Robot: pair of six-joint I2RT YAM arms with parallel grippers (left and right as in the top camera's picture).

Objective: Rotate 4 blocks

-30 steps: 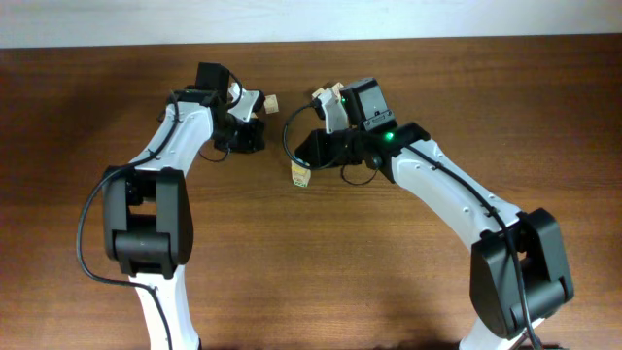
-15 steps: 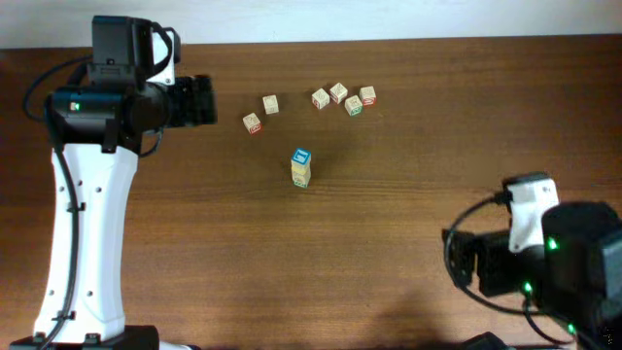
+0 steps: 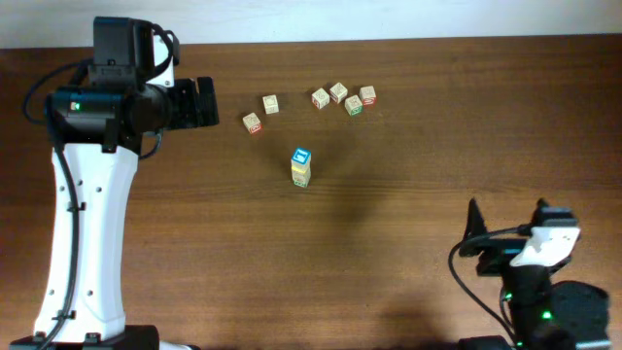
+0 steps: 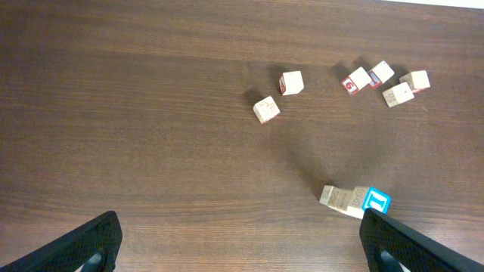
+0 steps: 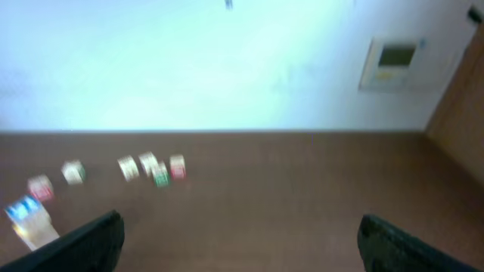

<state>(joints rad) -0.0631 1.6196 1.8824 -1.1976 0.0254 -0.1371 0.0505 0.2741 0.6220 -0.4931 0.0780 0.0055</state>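
Blocks (image 3: 302, 167): stacked in one upright column near the middle of the desk (image 3: 408, 175), a little toward the far edge. Top face is blue-edged with a white letter. Lower blocks look tan from the side in the left wrist view, and their edge colours are too small to tell. The exact count can't be read from above. Nothing touches the column.

Loose cubes: six, in a ragged row near the far edge, behind the column. A pair (image 3: 262, 113) sits left of centre, its two cubes near each other but apart. A group of four (image 3: 345, 97) sits right of centre, packed close, and whether any of them touch is too small to tell. Some show red or green edging. All lie flat on the desk, well apart from the column.

Left tool (image 4: 238, 227): fingers spread wide, one at each lower corner of its wrist view, only bare desk between them. It holds nothing. From overhead it sits up over the far left part of the desk, pointing right toward the pair and well apart from it.

Right tool (image 5: 240, 223): fingers also spread wide and holding nothing. Its arm is drawn in at the near right corner, well apart from every block. Its wrist view is blurred. It shows the row of cubes and the column low at the left, with a pale wall beyond the far edge.
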